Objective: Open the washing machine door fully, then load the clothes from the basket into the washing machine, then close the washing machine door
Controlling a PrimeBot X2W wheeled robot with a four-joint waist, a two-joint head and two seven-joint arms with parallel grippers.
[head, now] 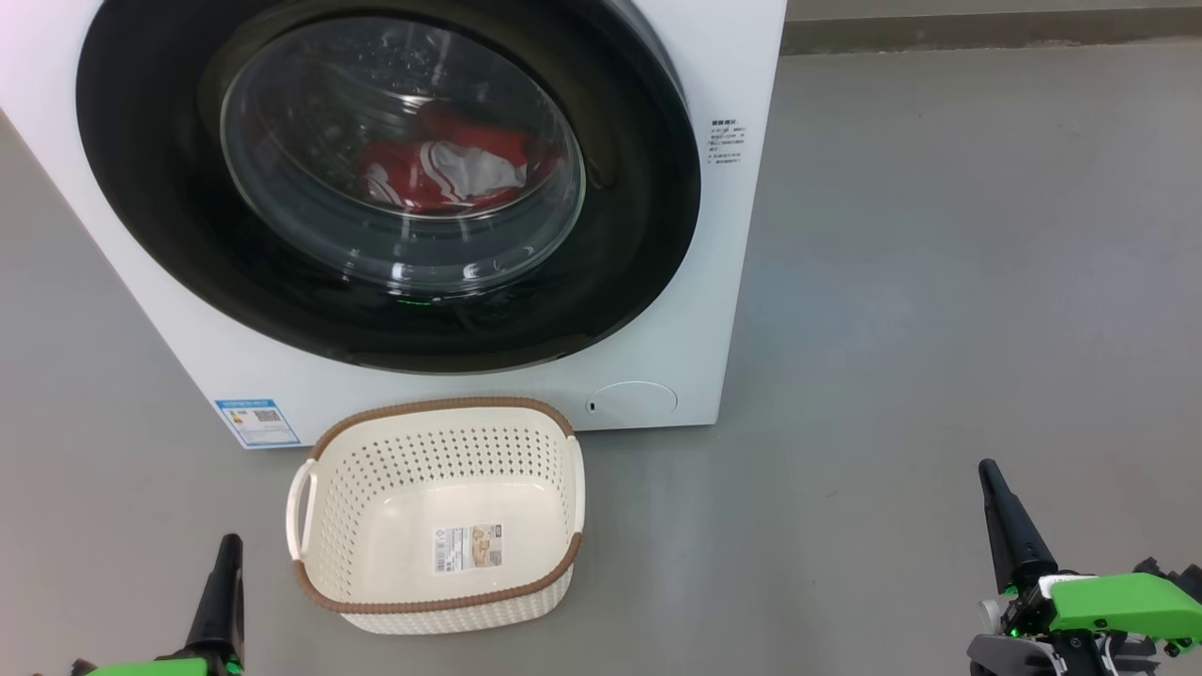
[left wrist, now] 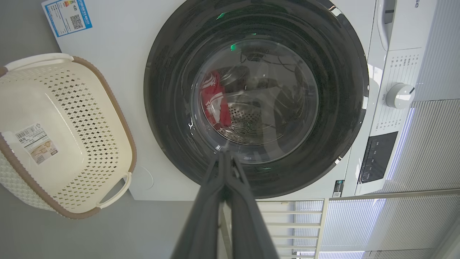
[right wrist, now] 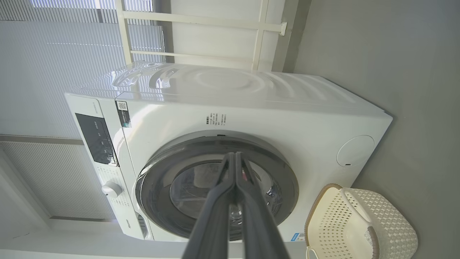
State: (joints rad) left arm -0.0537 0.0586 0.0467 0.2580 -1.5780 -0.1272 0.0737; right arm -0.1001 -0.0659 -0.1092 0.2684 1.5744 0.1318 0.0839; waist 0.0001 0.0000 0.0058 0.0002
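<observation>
The washing machine door (head: 404,253) lies closed, flat against the front of the washing machine (head: 488,387), its black ring taking up most of that front. Through the bulging glass, the clothes (head: 441,174) lie inside the drum as a red heap with white panels, low in the window. At the machine's lower front edge sit a blue label (head: 256,422) towards the left corner and a round cap (head: 631,399) towards the right. The basket (head: 441,406) stands on the grey floor (head: 939,282) just in front of that lower edge, between label and cap; whether it touches the machine cannot be told. A paper label (head: 468,548) shows on the basket's floor. The left gripper (left wrist: 224,154) hangs just left of the basket's near corner, fingers pressed together on nothing and pointing at the door. The right gripper (right wrist: 235,155), well apart over the floor on the basket's right, is likewise pinched together and holds nothing.
</observation>
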